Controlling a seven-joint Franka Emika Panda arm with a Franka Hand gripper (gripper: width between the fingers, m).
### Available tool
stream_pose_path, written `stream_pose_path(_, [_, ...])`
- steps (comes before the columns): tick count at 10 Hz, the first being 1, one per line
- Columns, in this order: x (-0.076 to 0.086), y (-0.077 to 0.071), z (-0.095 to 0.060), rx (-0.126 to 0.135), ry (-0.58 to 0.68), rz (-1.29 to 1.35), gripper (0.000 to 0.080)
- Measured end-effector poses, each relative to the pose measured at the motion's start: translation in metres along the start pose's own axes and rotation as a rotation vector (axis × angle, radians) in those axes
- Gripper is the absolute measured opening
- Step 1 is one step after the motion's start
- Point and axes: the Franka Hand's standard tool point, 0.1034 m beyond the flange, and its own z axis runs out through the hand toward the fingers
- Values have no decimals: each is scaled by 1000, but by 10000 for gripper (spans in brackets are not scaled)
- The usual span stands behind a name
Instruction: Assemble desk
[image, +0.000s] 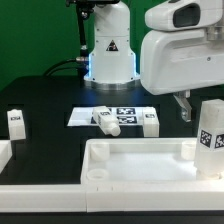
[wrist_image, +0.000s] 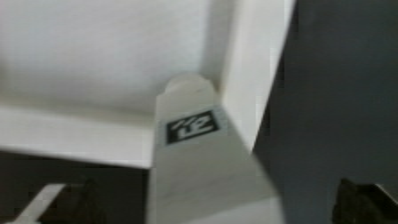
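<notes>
Black table (image: 50, 100) before a green backdrop (image: 30, 40); white arm base (image: 108, 50) at the far middle, bulky white wrist housing (image: 182, 45) toward the exterior view's right (filling much of that upper corner).

Nearest the camera, the desk's tabletop (image: 140, 162): white, rimmed, rim upward, flat on the table, with a round socket (image: 97, 172) at its near corner toward the exterior view's left.

Corner leg (image: 212, 125): short white block, upright at the tabletop's near corner toward the exterior view's right, just below the wrist housing, bearing a black-and-white tag (wrist_image: 192, 125). Seated in a socket or merely standing there: impossible to tell.

Seen from the wrist, the same corner leg (wrist_image: 205, 170) against the pale tabletop (wrist_image: 89, 60) floor and rim, flanked by the two fingers (wrist_image: 43, 206), a clear gap on either side, neither finger touching it. Claw (wrist_image: 205, 203) released: spread wide, grasping nothing.

Marker board (image: 80, 117): thin white sheet with printed tags, flat on the table between the arm base and the tabletop. Third leg (image: 105, 120) and fourth leg (image: 150, 122) resting on it, well apart from the tabletop's sockets (third leg tilted across the board, fourth nearer the exterior view's right).

Lone leg (image: 15, 122): lying on the bare table at the exterior view's far left, tag facing the camera, apart from the tabletop.

White border rail (image: 40, 190) along the table's near edge, in front of the tabletop.
</notes>
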Motion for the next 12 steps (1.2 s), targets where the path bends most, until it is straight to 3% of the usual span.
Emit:
stream_pose_path(2, [0,-1,0,0,-1,17,623])
stream_pose_path(3, [0,-1,0,0,-1,43,421])
stream_pose_path(4, [0,-1,0,1,-1,117,421])
stream_pose_path(5, [0,0,0,-1,2,204,286])
stream_pose_path(7, [-1,0,-1,-6,32,439,286])
stream_pose_path(9, [-8,0,1,24,81,893,286])
stream_pose_path(12, [-8,1,1,50,75,1134,287])
